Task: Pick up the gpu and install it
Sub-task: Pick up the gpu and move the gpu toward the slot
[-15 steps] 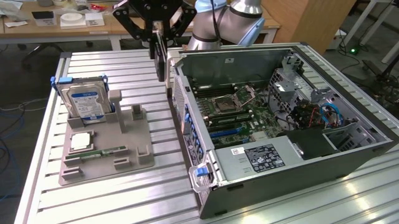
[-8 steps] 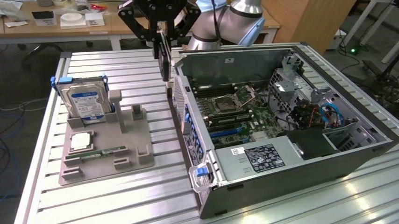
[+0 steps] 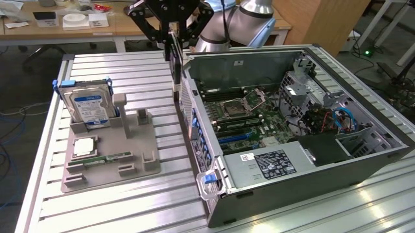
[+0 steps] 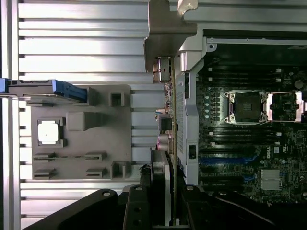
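Pickup part looks done: the tool (image 3: pixel 172 35) is pinching the gpu (image 3: pixel 175 63) by its top edge. The card hangs on edge in the air, right by the rear wall of the open PC case (image 3: pixel 272 191). It's not seated on the motherboard (image 3: pixel 250 119) yet, so I'd say the install is all that's left.

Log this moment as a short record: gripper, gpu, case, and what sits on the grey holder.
gripper: shut on the gpu, gripping its upper end
gpu: held upright, hanging down close by the case wall on the holder's side; not seated in any slot
computer case: lying on its side, open, motherboard exposed
grey holder: on the exterior view's left of the case
hard drive: standing upright in the holder
RAM stick: standing on its long edge in the holder
task status: gpu picked up, not installed
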